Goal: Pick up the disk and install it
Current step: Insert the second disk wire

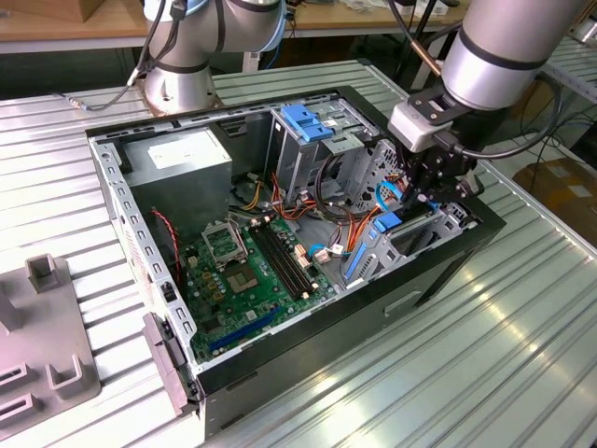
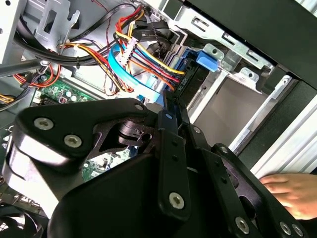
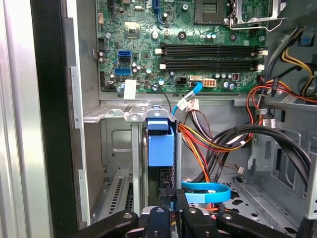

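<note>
The jaws [image 3: 172, 210] were nearly shut, pinching the disk's [image 3: 161, 144] edge. The disk stood upright in the drive bay [image 3: 119, 148] just ahead of the jaws.

The disk [image 1: 396, 233] sits down inside the open computer case, at the front end, toward the exterior view's right. It stands on its edge, tilted a bit, in a metal slot. Bright blue plastic runs along its side and end. The middle part looks dark and flat between the blue parts. In the first wrist view the disk [image 3: 161, 144] shows as a blue block with a little blue tab on top, tucked between two thin metal walls. In the second wrist view the disk [image 2: 190, 82] is a dark slab with a blue strip beside it and a blue clip at its end.
</note>
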Tool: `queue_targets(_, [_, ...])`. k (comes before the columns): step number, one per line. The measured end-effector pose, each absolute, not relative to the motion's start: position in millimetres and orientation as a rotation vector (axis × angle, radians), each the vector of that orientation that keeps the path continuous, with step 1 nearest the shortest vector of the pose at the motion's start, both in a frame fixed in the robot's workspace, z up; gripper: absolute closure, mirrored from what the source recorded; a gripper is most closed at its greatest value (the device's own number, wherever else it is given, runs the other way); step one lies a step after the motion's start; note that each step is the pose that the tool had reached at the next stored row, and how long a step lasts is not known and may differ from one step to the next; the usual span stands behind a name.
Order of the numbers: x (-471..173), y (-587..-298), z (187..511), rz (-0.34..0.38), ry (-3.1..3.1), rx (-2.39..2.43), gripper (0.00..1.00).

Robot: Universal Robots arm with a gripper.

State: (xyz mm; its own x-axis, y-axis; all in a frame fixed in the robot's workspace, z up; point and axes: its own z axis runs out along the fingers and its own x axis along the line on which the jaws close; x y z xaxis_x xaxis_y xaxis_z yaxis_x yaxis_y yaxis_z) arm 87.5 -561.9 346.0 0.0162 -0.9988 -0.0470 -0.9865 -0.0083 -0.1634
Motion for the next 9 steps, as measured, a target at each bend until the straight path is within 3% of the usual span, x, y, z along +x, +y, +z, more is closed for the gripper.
queue_targets(9, [87.4, -563.5, 341.3, -0.121, 2.1, -2.126, 0.83])
